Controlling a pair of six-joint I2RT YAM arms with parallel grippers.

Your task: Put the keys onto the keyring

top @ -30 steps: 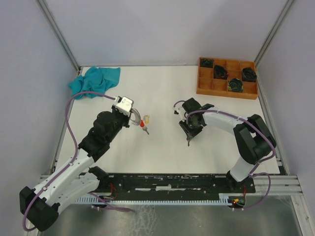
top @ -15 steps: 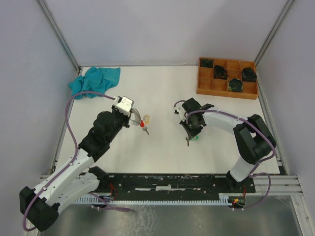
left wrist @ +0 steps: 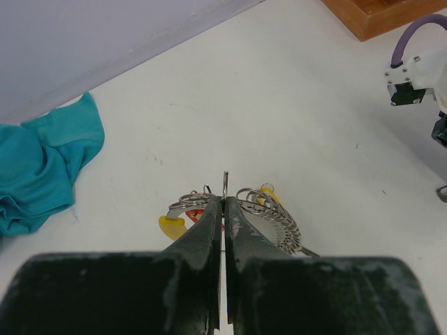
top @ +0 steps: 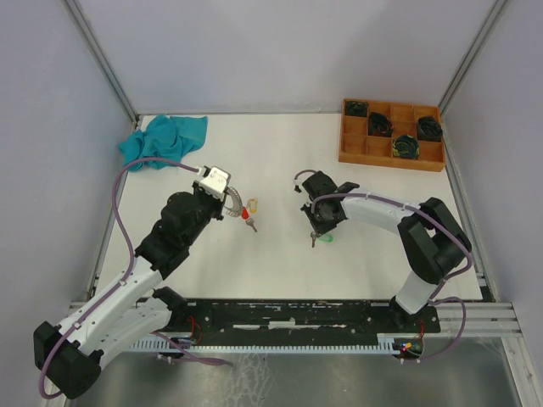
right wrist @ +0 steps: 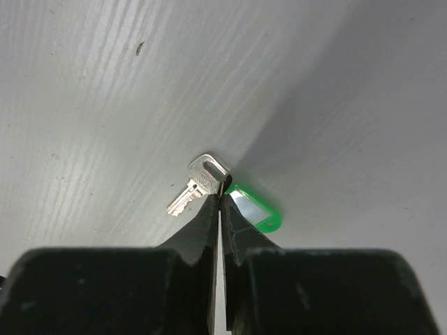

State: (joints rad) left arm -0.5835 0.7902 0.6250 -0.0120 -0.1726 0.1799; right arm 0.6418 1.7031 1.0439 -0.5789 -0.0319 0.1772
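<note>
The step in hand is picking up the next key. The right gripper point(right wrist: 221, 198) is closed, its fingertips meeting on the green-tagged key point(right wrist: 200, 181), right at the link between the key's head and its green tag. This key sits near the middle of the surface point(top: 280, 153), a little toward the right edge. Whether it is lifted clear or only touching I cannot tell.

The left gripper point(left wrist: 223, 204) is closed on the keyring point(left wrist: 274, 218), pinching its wire so that one loop stands up between the fingertips. It holds the ring left of the middle, well apart from the green-tagged key. A red-tagged key point(top: 249, 219) hangs just beside the ring, and a yellow tag point(left wrist: 171, 227) shows under it.

Next, I judge, the right arm must carry the key leftward to the ring, line its small hole up with the wire's free end, and slide it on. That calls for fine alignment and a steady left hold.
</note>
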